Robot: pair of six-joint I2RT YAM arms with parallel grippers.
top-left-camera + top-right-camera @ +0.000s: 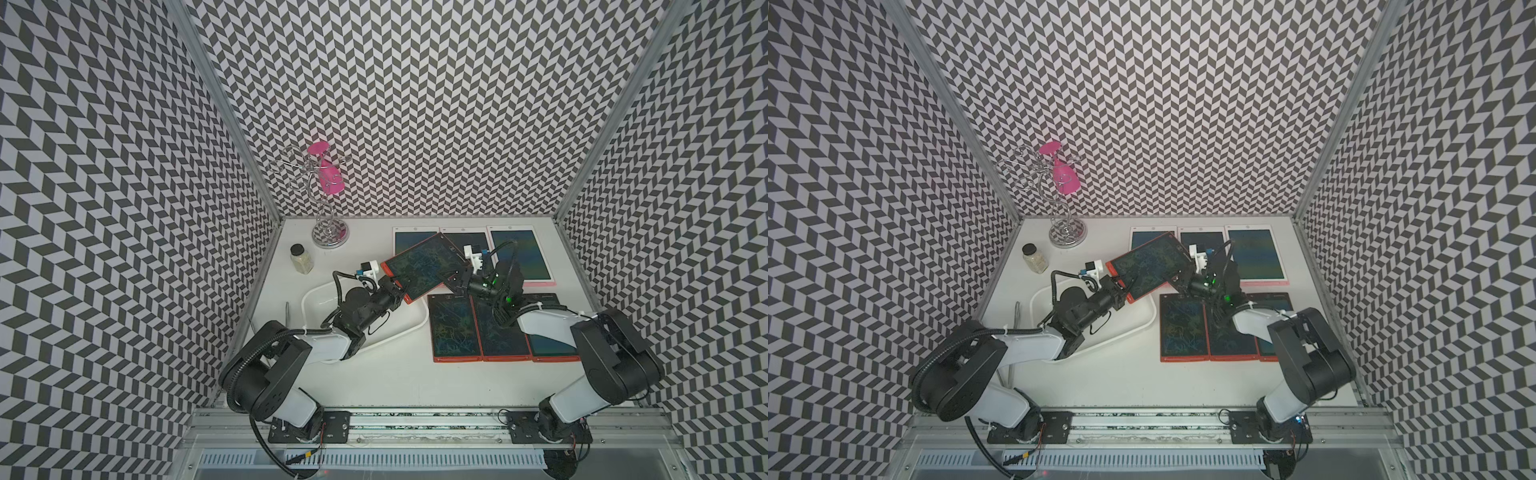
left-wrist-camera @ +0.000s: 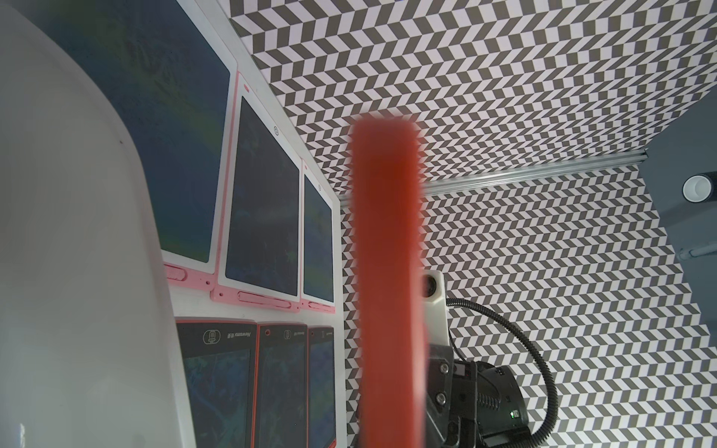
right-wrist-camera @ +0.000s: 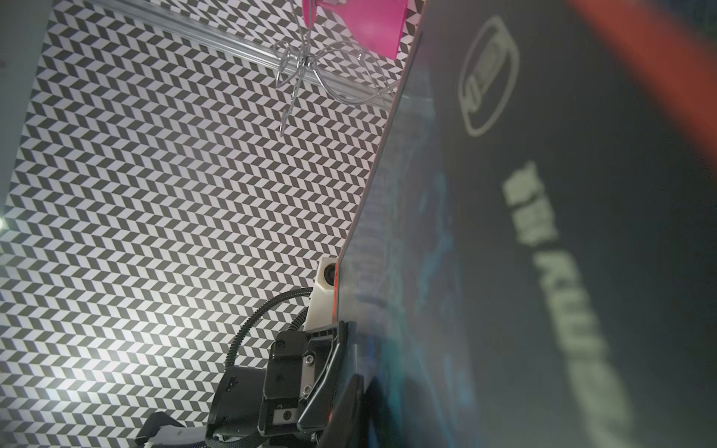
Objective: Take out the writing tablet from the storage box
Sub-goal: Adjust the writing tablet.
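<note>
Left wrist view gives the only writing I can read: "Newsmy" beside a rounded logo on the black band of a red-framed tablet (image 2: pixel 217 384) lying flat in the near row; in the right wrist view the lettering on the held tablet's face is too blurred to read. The writing tablet (image 1: pixel 424 266) is out of the storage box (image 1: pixel 320 297), tilted in the air past the box's far right corner, partly over the pink-framed tablets (image 1: pixel 521 255) by the tabletop's far edge. The left gripper (image 1: pixel 400 293) is clamped tight on its near left corner. The right gripper (image 1: pixel 456 279) sits at the opposite end; whether its fingers have closed on it I cannot tell. The box lies near the tabletop's left edge.
</note>
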